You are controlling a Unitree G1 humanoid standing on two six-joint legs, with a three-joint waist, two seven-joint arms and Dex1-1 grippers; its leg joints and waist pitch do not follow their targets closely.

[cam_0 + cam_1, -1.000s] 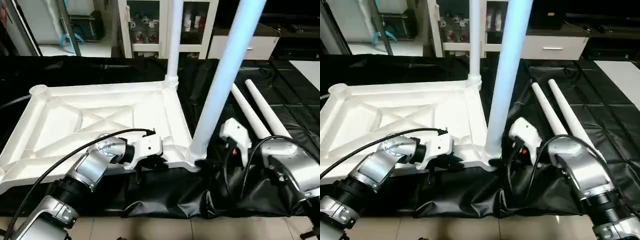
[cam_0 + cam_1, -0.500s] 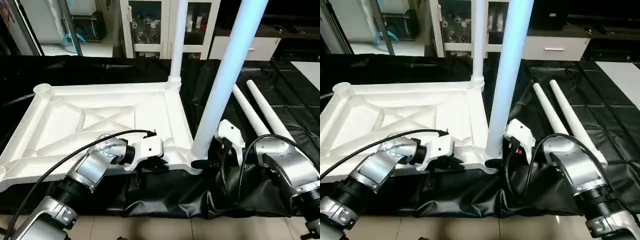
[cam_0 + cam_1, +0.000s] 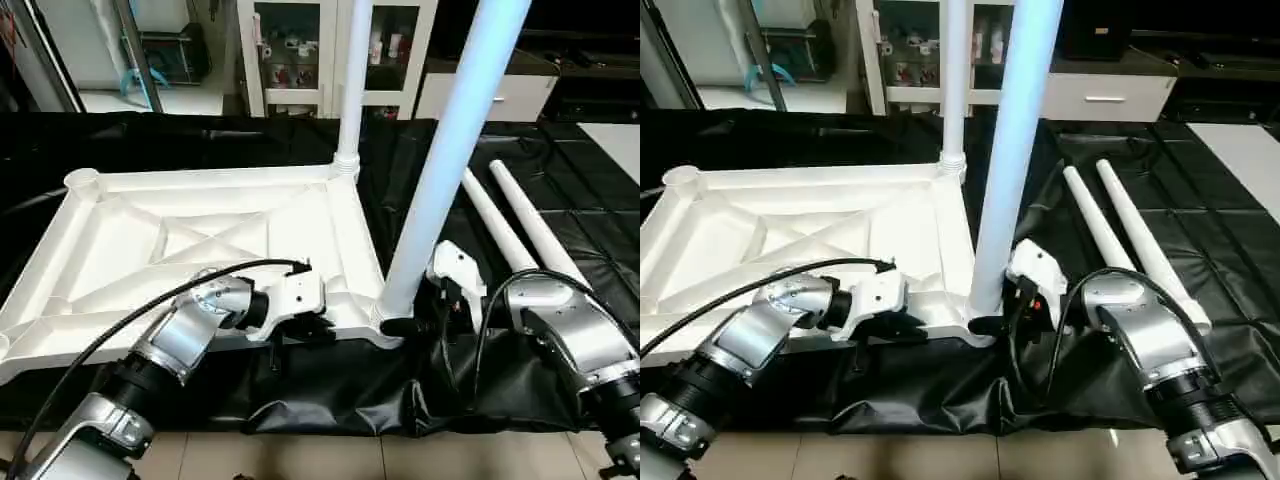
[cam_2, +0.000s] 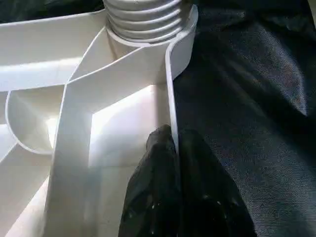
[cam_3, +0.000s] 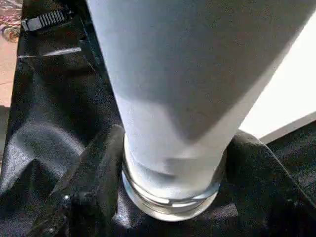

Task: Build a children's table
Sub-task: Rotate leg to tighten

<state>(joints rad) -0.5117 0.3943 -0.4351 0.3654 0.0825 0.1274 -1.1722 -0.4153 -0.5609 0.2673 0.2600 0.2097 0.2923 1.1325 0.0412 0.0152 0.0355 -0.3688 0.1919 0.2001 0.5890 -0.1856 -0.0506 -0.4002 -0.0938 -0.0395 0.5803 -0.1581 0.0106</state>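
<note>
Right gripper [image 5: 170, 197] has its black fingers around the base of an upright leg [image 3: 440, 170] in the tabletop's [image 3: 200, 250] near corner socket. Left gripper [image 4: 173, 163] pinches the tabletop rim, closed. Likely step: seating this leg; next needs twisting or pressing down.

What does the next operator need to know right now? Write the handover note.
Left pincer: shut on the near rim of the table top, which lies underside up on the black-draped work table.
Right pincer: fingers either side of the base of the near leg; firm grip cannot be told.
Done: far leg and near leg stand upright in the right-hand corner sockets.
Left: two spare legs lie on the cloth to the right; the left-hand sockets are unfilled.
</note>
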